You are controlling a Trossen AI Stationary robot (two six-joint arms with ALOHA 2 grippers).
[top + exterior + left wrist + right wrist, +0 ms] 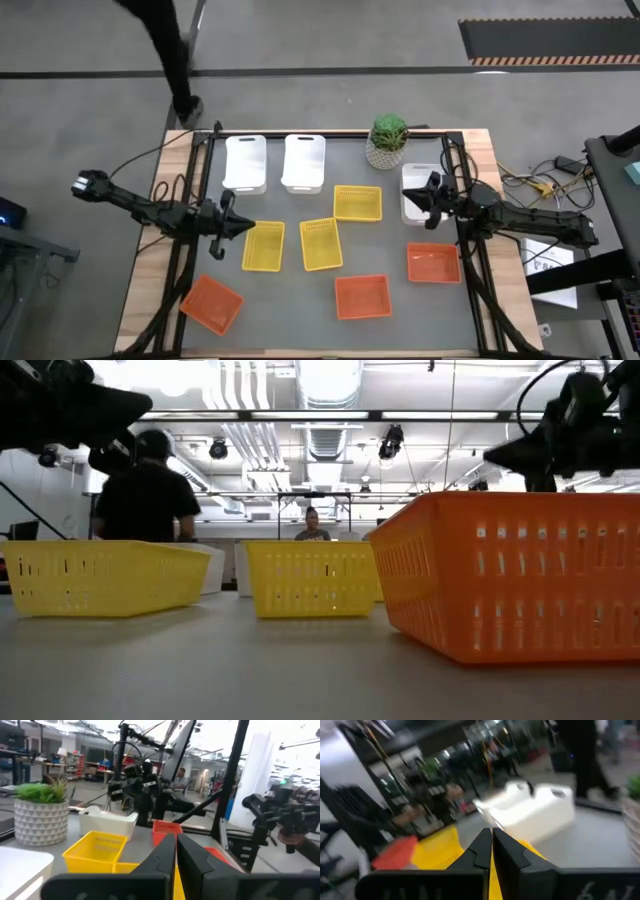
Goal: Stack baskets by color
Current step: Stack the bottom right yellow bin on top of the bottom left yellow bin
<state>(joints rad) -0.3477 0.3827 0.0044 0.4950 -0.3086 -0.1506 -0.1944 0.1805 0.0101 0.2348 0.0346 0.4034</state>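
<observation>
Nine baskets rest bottom-down on the grey table. Two white baskets (245, 163) (304, 162) stand at the far side, and a third white basket (412, 210) lies partly under my right arm. Three yellow baskets (357, 203) (263, 246) (321, 244) sit mid-table. Three orange baskets (211, 303) (362, 296) (433, 263) lie near the front. My left gripper (250, 228) is shut and hovers beside the left yellow basket, pointing level toward the table's right. My right gripper (408, 197) is shut above the right white basket, pointing left. Their shut fingers show in the wrist views (176, 845) (491, 837).
A green potted plant (388, 141) stands at the far edge between the white baskets. A person (165, 50) walks beyond the table's far left corner. Black frame rails (190, 180) run along both table sides. Bare tabletop lies between the yellow and orange baskets.
</observation>
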